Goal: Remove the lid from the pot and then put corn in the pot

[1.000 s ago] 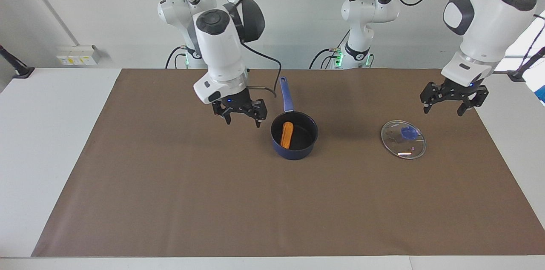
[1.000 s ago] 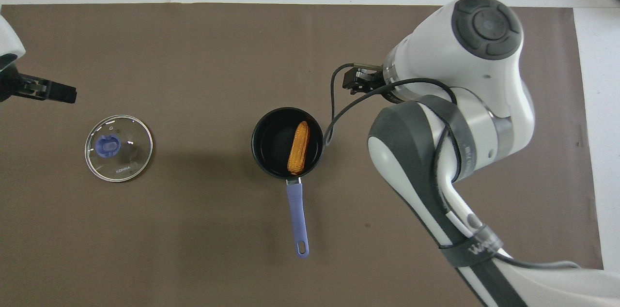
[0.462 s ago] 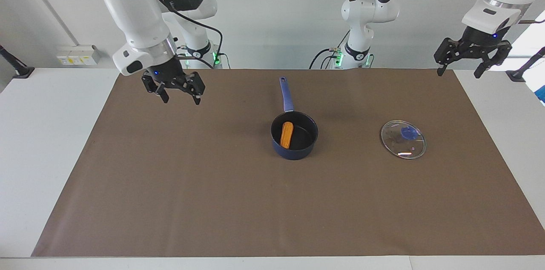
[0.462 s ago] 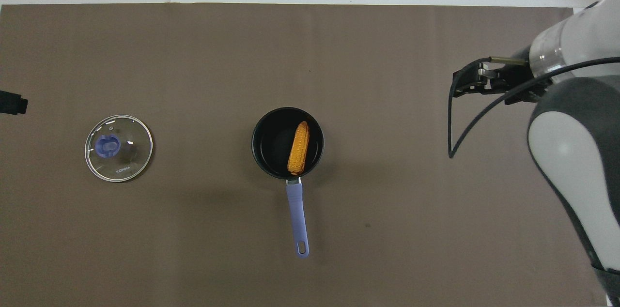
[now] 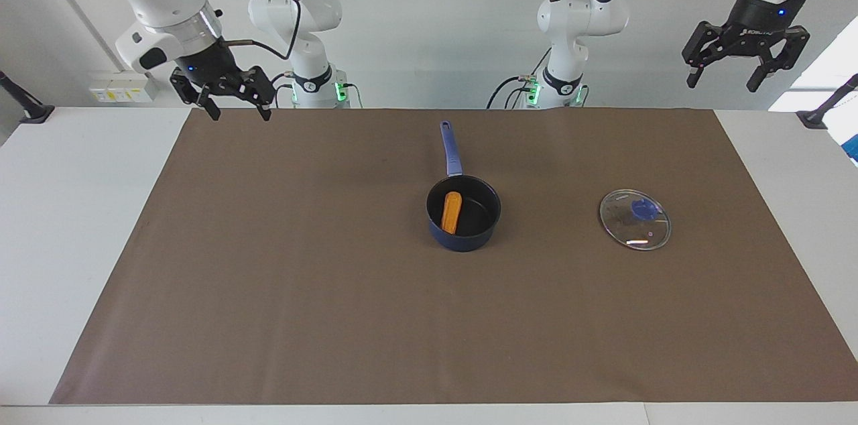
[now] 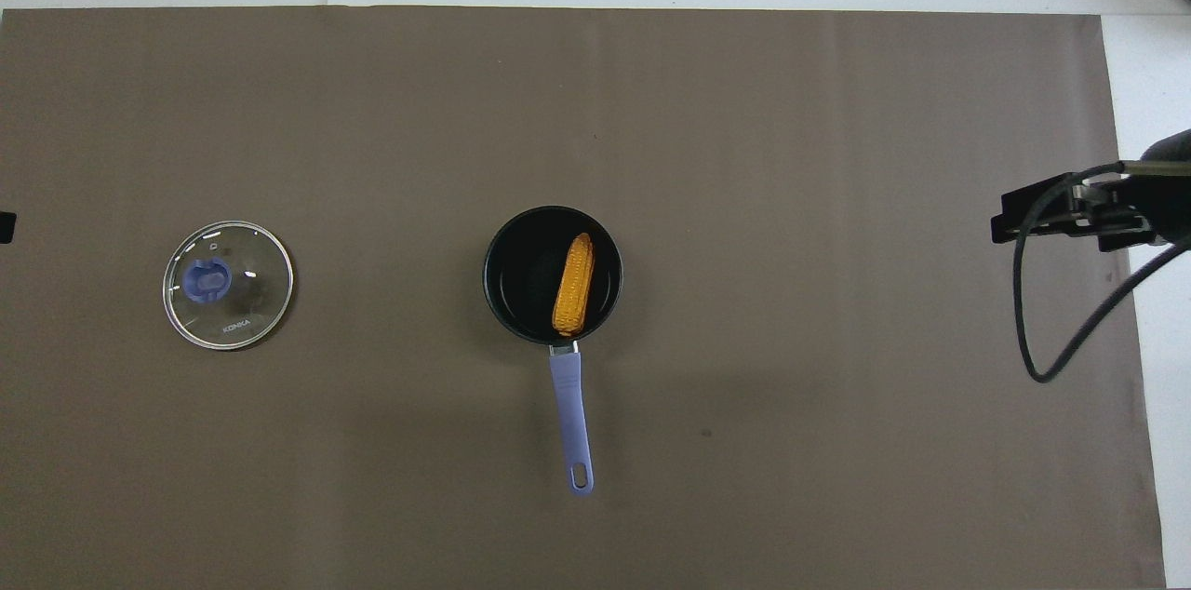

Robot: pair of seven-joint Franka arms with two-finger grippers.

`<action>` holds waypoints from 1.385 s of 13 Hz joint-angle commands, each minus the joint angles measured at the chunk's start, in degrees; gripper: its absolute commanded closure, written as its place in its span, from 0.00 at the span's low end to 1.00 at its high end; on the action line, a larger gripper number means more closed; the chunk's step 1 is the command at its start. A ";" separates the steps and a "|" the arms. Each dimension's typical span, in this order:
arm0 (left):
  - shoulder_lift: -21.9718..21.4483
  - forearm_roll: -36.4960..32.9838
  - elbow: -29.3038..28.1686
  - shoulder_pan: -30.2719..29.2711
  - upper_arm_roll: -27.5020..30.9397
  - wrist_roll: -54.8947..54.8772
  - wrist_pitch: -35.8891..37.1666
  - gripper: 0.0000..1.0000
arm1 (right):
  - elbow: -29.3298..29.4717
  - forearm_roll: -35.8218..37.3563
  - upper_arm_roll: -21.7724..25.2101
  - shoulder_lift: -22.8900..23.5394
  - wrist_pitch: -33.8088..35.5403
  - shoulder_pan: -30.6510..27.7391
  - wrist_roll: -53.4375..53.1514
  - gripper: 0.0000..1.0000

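The navy pot [image 5: 462, 241] stands uncovered mid-table, its handle [image 5: 451, 147] pointing toward the robots. It also shows in the overhead view [image 6: 521, 274]. The corn [image 5: 451, 212] lies inside it and shows from overhead too [image 6: 574, 284]. The glass lid [image 5: 635, 219] with its blue knob lies flat on the mat beside the pot, toward the left arm's end, as the overhead view [image 6: 228, 284] also shows. My right gripper [image 5: 240, 112] is open and empty, raised over the mat's edge at its own end. My left gripper [image 5: 721, 84] is open and empty, high over the table's edge at its end.
A brown mat [image 5: 301, 291] covers most of the white table [image 5: 67, 224]. Only the pot and lid lie on it. A black cable [image 6: 1070, 339] hangs from the right arm's wrist over the mat's edge.
Both grippers have risen and drawn away from the pot and lid toward their own ends of the table. The pot, corn and lid have not moved.
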State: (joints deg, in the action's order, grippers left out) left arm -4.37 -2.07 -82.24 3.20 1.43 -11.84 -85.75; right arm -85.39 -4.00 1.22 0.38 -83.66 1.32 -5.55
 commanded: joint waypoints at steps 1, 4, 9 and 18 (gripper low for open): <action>-0.72 0.92 -1.08 0.58 0.33 3.82 0.76 0.00 | -2.06 0.22 -0.69 -3.63 2.96 -2.20 1.51 0.00; 0.50 1.01 0.58 0.32 0.24 4.72 3.57 0.00 | -3.65 0.48 -0.87 -4.26 -0.18 -1.85 0.90 0.00; 2.18 1.01 2.52 0.49 0.24 4.72 4.89 0.00 | -3.38 3.55 -0.87 -4.60 -1.86 -2.11 1.69 0.00; 1.12 2.94 1.91 0.31 0.50 4.90 5.16 0.00 | -2.85 6.55 -1.31 -5.04 -2.03 -1.50 3.18 0.00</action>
State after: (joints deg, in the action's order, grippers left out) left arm -3.22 -0.35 -81.27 3.25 1.44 -7.64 -82.18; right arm -87.01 1.50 0.26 -3.76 -84.55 0.16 -4.11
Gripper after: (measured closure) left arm 0.000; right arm 0.000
